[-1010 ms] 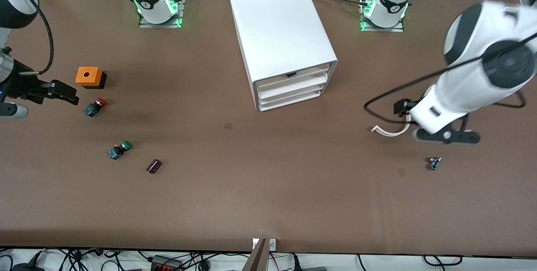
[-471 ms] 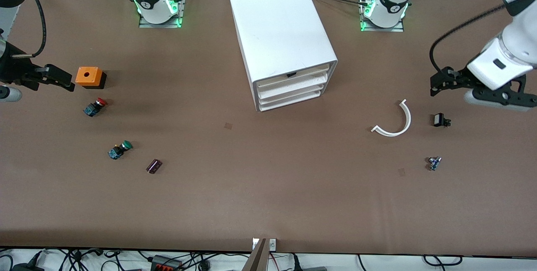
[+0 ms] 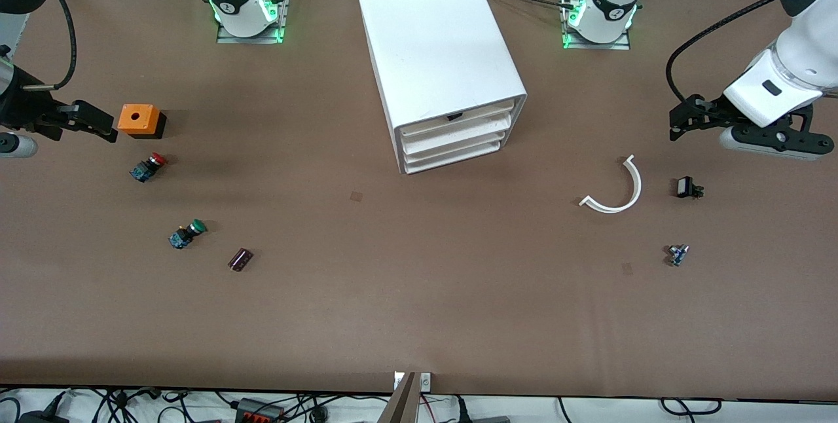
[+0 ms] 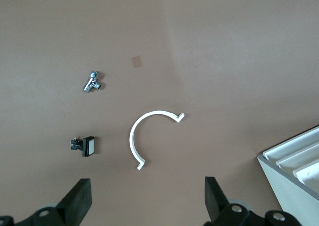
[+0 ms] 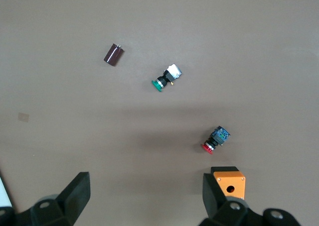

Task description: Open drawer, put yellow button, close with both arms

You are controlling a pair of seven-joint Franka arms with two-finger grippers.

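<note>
The top shallow white tray drawer [image 3: 458, 118] sits shut in the big white box cabinet [image 3: 438, 50] on the brown table [image 3: 419, 305]. No yellow-capped button shows. Left gripper [image 3: 684, 123] hangs, fingers apart, over the white curved strip [image 3: 615, 190]; right gripper [image 3: 91, 123], fingers apart, by the orange box [image 3: 137, 120].

Curved strip [image 3: 615, 190] lies near cabinet [image 3: 442, 63], toward left arm's end
</note>
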